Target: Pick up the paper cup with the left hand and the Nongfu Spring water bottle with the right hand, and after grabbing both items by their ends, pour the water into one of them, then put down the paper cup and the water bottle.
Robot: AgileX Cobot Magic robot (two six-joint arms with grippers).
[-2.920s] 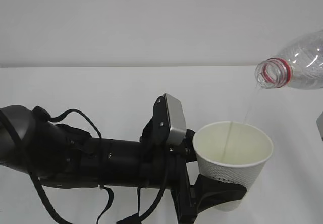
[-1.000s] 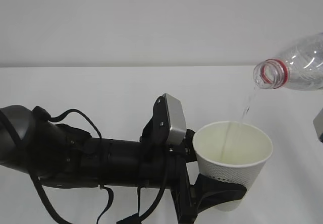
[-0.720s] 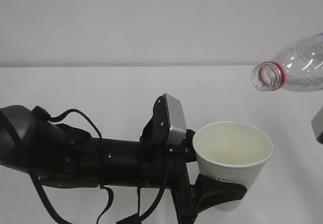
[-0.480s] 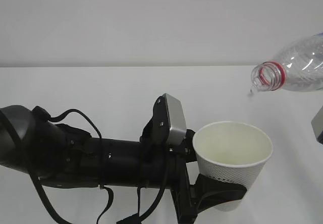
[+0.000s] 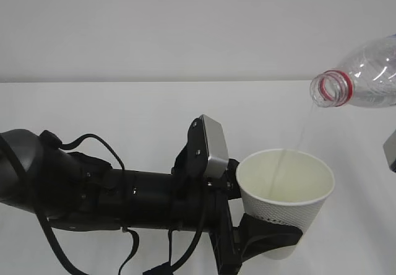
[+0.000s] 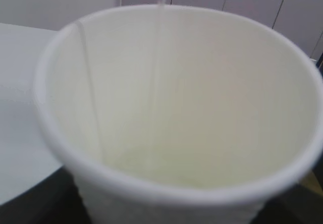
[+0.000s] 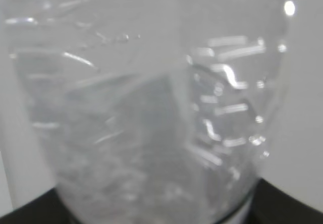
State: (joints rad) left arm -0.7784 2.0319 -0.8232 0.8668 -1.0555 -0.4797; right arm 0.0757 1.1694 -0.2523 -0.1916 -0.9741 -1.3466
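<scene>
Since half a second ago, water [image 5: 303, 132] is again streamed from the gripped Nongfu Spring water bottle [image 5: 365, 77] into the clasped paper cup [image 5: 286, 197]; the tilt should be kept gentle.

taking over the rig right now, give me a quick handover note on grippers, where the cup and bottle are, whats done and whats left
Left gripper: closed around the lower part of the paper cup, holding it upright.
Right gripper: out of the exterior view; its wrist view is filled by the Nongfu Spring water bottle, which is held tipped, mouth toward the cup and above it.
Done: both items picked up; pour under way, a thin stream of water falls into the cup.
Left: finish pouring, level the bottle, set cup and bottle down.
</scene>
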